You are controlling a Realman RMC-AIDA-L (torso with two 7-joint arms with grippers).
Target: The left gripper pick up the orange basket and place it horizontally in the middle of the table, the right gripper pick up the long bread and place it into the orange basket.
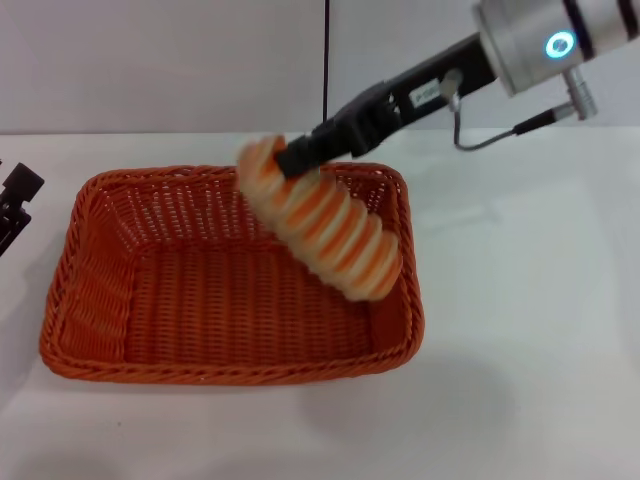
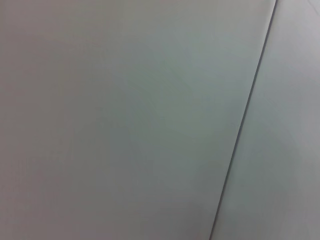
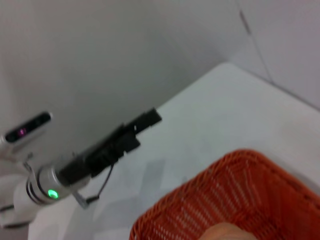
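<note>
Your right gripper (image 1: 298, 158) clamps one end of the long bread (image 1: 325, 220), tilted over the orange basket (image 1: 120, 345) lying lengthwise mid-table (image 1: 520, 380), probably so it drops inside. Your left gripper (image 1: 15, 200) waits beside the basket's left edge; it's open. No legible writing.

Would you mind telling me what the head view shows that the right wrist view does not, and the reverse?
Only the head view shows the right end effector shut on the long bread, holding it tilted above the orange basket, with the whole basket visible on the white table.

Only the right wrist view shows the left arm at length, its left end effector raised over the table away from the basket, plus a wall seam.

Both share the orange basket, the table and the left end effector, which appears at the head view's left edge.
</note>
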